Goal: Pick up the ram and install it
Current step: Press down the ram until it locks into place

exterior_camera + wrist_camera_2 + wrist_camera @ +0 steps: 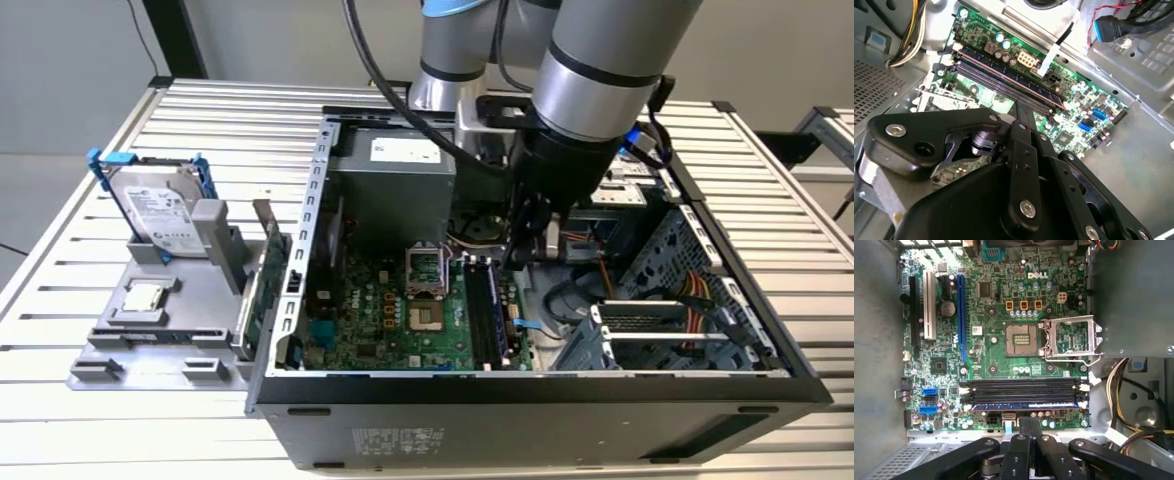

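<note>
Ram: you'll find the ram (1024, 405) lying lengthwise in one of the black memory slots (1024, 388), the outermost of the row, nearest the board's edge. In the exterior view, the ram (485, 300) shows as a blue strip toward the exterior view's right of the motherboard.
Gripper: your gripper (1029, 420) is down inside the case (534, 400), a little above the ram at about mid-length. In the second wrist view, the gripper (1023, 107) points at the slots.
Fingers: both wrist views show them pressed together with nothing between them.
Contact: the fingertips do not touch the ram.
Arm: it comes down from above into the open case, and its dark wrist (567, 170) hangs over the board's far end.
Motherboard: the green motherboard (994, 360) lies flat in the case. Its processor socket (1021, 337) is bare and the metal socket frame (1071, 337) is flipped open beside it.
Cables: a yellow and black bundle (1119, 390) runs just off the end of the slots.
Outside the case: on the exterior view's left, a grey tray (147, 335) sits on the slatted table (80, 180). It carries a hard drive (160, 205) standing in a blue bracket and a small square chip (144, 297). A green card (274, 275) stands on edge between the tray and the case wall.
</note>
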`<action>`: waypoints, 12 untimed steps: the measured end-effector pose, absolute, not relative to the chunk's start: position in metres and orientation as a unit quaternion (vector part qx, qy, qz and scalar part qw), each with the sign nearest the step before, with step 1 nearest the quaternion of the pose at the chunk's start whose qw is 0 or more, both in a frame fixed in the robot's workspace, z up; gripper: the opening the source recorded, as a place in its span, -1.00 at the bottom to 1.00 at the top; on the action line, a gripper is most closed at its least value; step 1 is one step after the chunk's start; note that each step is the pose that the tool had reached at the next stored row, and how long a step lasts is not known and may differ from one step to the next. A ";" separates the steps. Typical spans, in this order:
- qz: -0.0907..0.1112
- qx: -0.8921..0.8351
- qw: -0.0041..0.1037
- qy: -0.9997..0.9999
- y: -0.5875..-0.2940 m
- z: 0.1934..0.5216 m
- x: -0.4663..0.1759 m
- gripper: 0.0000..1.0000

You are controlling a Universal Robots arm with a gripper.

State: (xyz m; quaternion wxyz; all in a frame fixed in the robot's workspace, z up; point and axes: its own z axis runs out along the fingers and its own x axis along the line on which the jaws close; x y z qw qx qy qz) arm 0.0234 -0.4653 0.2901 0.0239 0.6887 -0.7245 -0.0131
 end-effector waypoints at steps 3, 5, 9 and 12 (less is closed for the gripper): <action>-0.013 0.689 0.024 -0.724 -0.465 0.296 0.023 -1.00; -0.013 0.689 0.024 -0.724 -0.465 0.300 0.023 -1.00; -0.013 0.689 0.024 -0.724 -0.465 0.301 0.023 -1.00; -0.013 0.689 0.024 -0.724 -0.465 0.301 0.023 -1.00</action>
